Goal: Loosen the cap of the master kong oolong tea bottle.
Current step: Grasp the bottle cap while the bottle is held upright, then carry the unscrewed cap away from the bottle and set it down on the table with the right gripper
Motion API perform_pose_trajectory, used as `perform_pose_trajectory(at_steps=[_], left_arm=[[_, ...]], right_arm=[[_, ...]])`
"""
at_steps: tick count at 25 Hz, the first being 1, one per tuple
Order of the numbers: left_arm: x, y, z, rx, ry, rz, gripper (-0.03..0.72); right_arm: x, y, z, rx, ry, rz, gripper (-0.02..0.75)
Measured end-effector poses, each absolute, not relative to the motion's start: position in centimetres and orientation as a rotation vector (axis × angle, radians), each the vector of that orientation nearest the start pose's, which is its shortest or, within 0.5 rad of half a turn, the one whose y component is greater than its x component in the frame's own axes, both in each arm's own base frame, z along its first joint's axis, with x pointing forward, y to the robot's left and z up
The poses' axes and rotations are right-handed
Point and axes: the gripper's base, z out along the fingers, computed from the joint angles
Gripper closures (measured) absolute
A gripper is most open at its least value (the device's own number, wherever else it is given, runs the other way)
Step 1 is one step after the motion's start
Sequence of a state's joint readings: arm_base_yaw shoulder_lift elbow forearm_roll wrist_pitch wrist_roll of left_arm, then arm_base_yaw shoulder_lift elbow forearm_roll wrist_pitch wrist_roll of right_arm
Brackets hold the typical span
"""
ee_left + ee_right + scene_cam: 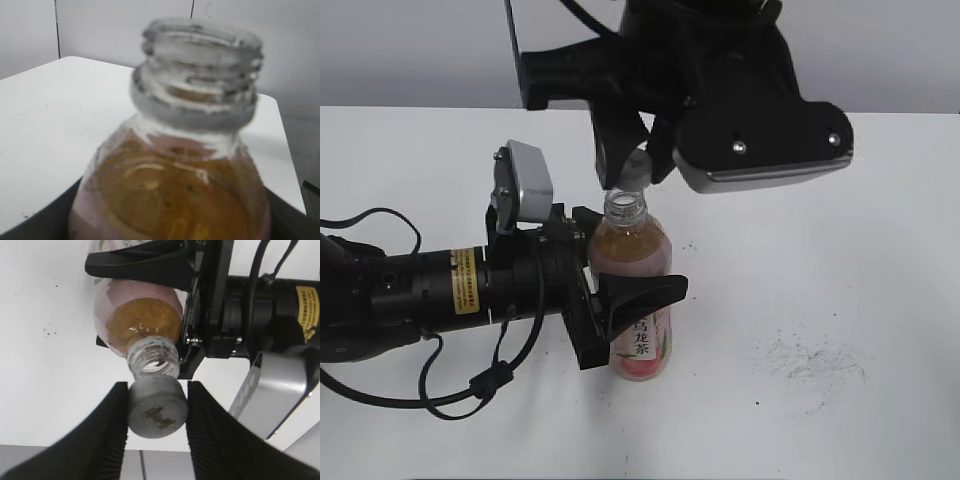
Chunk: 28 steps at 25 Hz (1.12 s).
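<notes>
Right wrist view | right claw (156, 412) grips white cap (157, 411) | left claw (620, 295) clamps uncapped bottle (631, 262)

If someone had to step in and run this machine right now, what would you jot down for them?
Left gripper: clamped around the master kong oolong tea bottle at its label, holding it upright on the white table.
Right gripper: shut on the cap, held just above the bottle's open neck.
Done: the cap is off the threads entirely, so it is more than loosened.
Left: nothing on the loosening itself; probably decide where the cap goes, and keep the bottle steady, since it holds tea.
</notes>
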<state>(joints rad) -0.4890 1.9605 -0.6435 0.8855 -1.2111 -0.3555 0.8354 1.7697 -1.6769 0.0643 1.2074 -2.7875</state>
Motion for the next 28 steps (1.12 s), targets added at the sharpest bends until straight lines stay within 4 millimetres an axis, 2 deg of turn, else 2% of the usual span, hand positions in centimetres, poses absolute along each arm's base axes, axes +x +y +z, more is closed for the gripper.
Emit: perform_pose_trajectory(at_steps=[2,4,7,11,14,19,21,25,28], left_arm=[[24.2,-20.3,12.8,1.04,1.491,-1.024,0.244],[24.2,-20.3,12.8,1.04,1.491,-1.024,0.244],[24.2,-20.3,12.8,1.04,1.491,-1.024,0.244],[24.2,-20.3,12.8,1.039,1.492,-1.025,0.244],[24.2,-20.3,12.8,1.039,1.492,-1.025,0.244],[24.2,-20.3,12.8,1.039,1.492,-1.025,0.244],[24.2,-20.3,12.8,1.039,1.492,-1.025,0.244],[24.2,-20.3,12.8,1.035,1.493,-1.023,0.244],[24.3,-20.3,12.9,1.024,1.497,-1.021,0.244]], right_arm=[[24.9,28.0,33.0,-2.816,-0.574,-0.397,0.468],[25.3,27.6,33.0,-2.87,-0.36,-0.425,0.468],[26.6,26.4,33.1,-2.901,0.212,-0.507,0.468],[29.2,23.4,32.5,-2.74,0.933,-0.476,0.468],[31.9,20.1,29.9,-2.561,1.451,-0.346,0.468],[34.5,15.7,23.4,-2.127,2.201,0.059,0.468],[34.6,14.4,20.8,-1.998,2.395,0.159,0.468],[33.0,13.3,15.9,-1.885,2.682,0.259,0.468],[32.6,12.9,14.1,-1.695,2.795,0.198,0.468]])
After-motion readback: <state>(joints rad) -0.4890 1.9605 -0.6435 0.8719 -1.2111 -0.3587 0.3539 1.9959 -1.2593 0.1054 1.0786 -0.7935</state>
